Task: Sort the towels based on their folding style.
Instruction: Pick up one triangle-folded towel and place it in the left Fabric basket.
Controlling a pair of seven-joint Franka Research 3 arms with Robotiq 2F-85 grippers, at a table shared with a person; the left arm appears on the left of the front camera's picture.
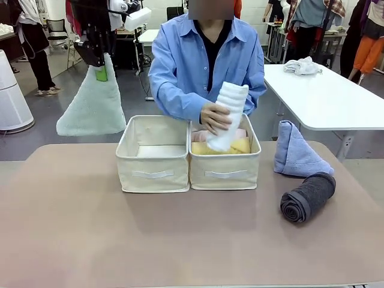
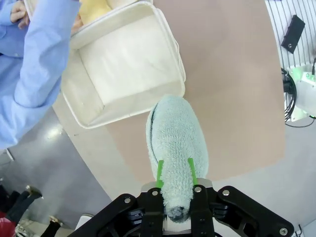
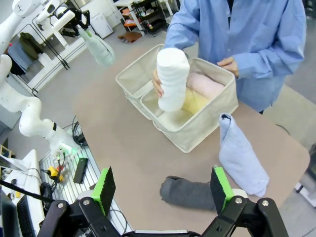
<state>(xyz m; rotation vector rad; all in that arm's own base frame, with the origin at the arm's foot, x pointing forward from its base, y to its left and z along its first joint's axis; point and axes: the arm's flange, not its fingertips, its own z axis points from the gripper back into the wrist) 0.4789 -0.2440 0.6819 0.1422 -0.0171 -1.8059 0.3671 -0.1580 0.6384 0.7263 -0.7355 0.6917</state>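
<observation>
Hanging high, left of the beige basket (image 1: 153, 174), grey-green triangle towel (image 1: 93, 105) clamped by left gripper (image 2: 175, 172); right gripper (image 3: 163, 190) jaws wide.

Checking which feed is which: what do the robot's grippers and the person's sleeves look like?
The left gripper and the right gripper are both black, with jointed linkages, silver bolts and two fingers faced with bright green pads. The person's sleeves are long and light blue, part of a collared shirt.

White arm (image 3: 24, 126), black left tool (image 2: 176, 173), green pads (image 2: 160, 172), person's blue collared shirt (image 1: 180, 66), black top (image 1: 211, 48) beneath
</observation>
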